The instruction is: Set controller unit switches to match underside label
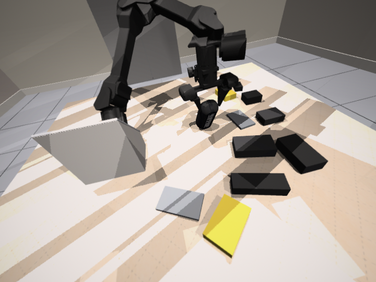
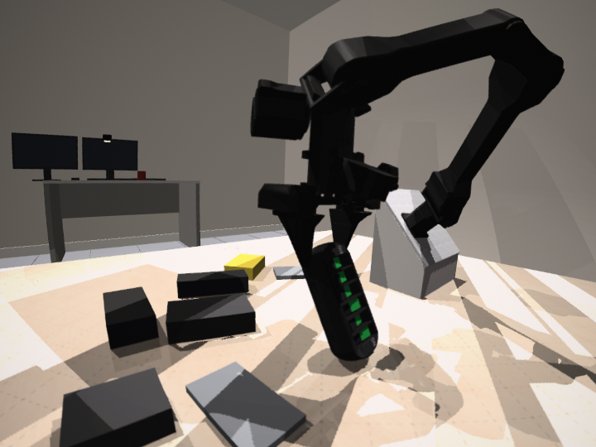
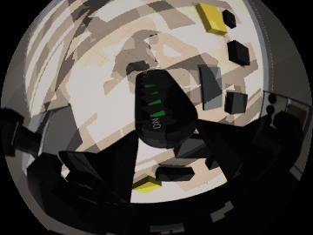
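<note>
The dark controller unit [image 1: 207,110] [image 2: 332,298] [image 3: 174,104] stands on end, clearly tilted. Its upper end is between the fingertips. My gripper [image 1: 209,107] [image 2: 324,257] [image 3: 167,128] is shut on it across its width. In the exterior view the switch side faces obliquely to the right, with green showing on several rockers; their exact settings are hard to read. In the wrist view this side shows too, with "ON" near the close end. The label [image 1: 209,120] shows in the top view, but its squares are too small to read. I cannot tell whether the lower end touches the bench.
Black blocks [image 1: 254,146] [image 2: 210,318] [image 3: 175,173] and grey plates [image 1: 241,118] [image 2: 245,404] [image 3: 210,87] lie beside the unit. Yellow blocks [image 1: 227,224] [image 2: 244,264] [image 3: 211,18] lie farther off. A grey wedge-shaped stand [image 1: 97,151] [image 2: 396,264] is at the arm's base.
</note>
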